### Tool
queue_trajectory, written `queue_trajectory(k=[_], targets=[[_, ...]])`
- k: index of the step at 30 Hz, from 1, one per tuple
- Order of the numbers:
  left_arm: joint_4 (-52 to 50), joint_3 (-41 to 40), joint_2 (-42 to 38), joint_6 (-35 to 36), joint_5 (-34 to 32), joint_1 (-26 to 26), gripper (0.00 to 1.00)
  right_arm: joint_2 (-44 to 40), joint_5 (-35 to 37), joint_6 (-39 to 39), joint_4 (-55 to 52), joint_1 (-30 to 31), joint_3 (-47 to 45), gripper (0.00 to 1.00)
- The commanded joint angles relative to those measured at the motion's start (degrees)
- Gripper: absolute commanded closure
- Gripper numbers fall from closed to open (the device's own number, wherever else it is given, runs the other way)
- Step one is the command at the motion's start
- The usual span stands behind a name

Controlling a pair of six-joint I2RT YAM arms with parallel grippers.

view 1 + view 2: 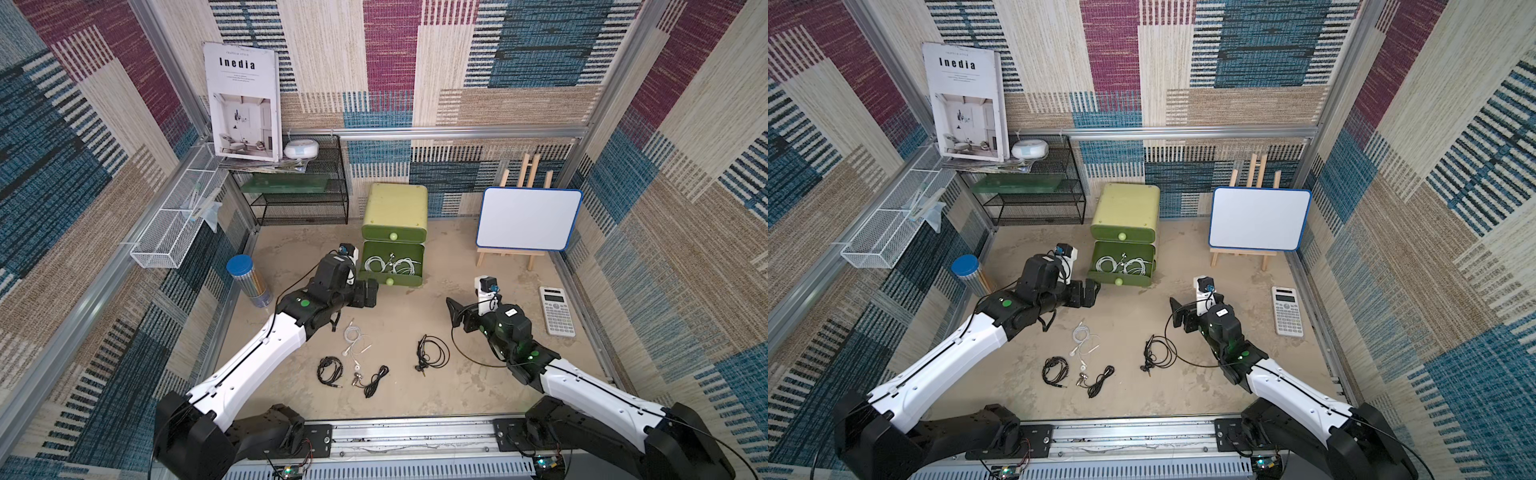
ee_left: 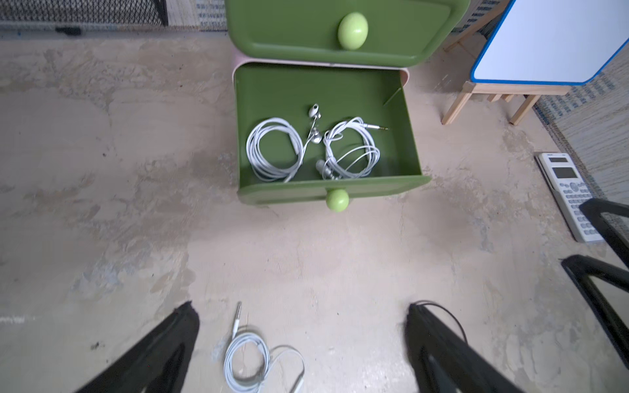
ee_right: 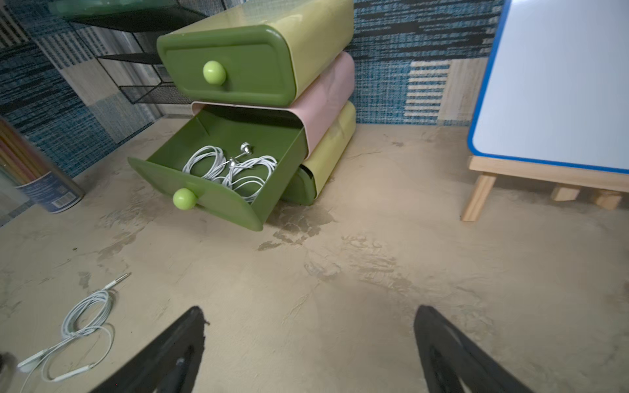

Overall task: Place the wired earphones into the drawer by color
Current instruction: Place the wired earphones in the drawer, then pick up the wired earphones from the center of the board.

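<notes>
Patchwork woven walls (image 1: 540, 62) in blue, plum and beige close in on three sides, and a sandy, blotched tabletop (image 1: 415, 399) runs under both arms. Far beyond the left gripper (image 2: 301, 308) stands one black wire shelf (image 1: 299, 195). Far beyond the right gripper (image 3: 310, 309), one whiteboard (image 1: 528, 218) leans on a wooden easel. Both grippers gape wide and carry nothing.

Straight ahead of the left gripper sits one green cabinet (image 1: 395, 203) of three stacked drawers. Its top one is shut and the middle drawer (image 2: 323, 88) is pulled out, with only bare tabletop between it and the fingers. Out to that gripper's left stands one blue-lidded canister (image 1: 247, 278). Out to the right gripper's right lies one calculator (image 1: 557, 311).

Of the wired earphones (image 2: 352, 149) I count six. Two white coils (image 2: 274, 149) lie side by side in the open drawer. One white bundle (image 1: 353, 340) lies on the tabletop just behind the left gripper's tips. One black bundle (image 1: 432, 353) lies near the right gripper, back toward its arm. A black pair (image 1: 330, 370) lies further behind the white bundle, toward the arm bases.
</notes>
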Motion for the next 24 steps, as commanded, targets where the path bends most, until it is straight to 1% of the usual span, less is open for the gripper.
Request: queue_trajectory(k=[1, 6, 11, 13, 18, 24], targets=[[-5.62, -3.5, -3.41, -2.55, 1.41, -0.17, 0.01, 1.78, -4.56, -0.22, 0.02, 0.06, 1.14, 0.01], [-8.6, -8.9, -6.54, -4.3, 2.51, -0.69, 0.01, 5.03, -5.93, -0.44, -0.66, 0.06, 2.28, 0.01], [-9.7, -11.55, -5.58, -4.5, 2.71, -1.39, 0.0, 7.31, -3.23, 0.23, -2.21, 0.06, 3.55, 0.01], [-9.99, -11.89, -4.61, -4.17, 2.46, -1.66, 0.04, 7.33, -1.16, 0.57, -2.79, 0.05, 3.66, 0.01], [-10.63, -11.23, -1.17, -3.21, 1.45, -2.11, 0.18, 5.47, 3.18, 1.06, -2.32, 0.06, 2.39, 0.01], [-10.75, -9.44, 2.42, -2.11, 0.52, -2.72, 0.26, 3.25, 5.81, 2.0, -1.89, 0.1, 1.21, 0.01]])
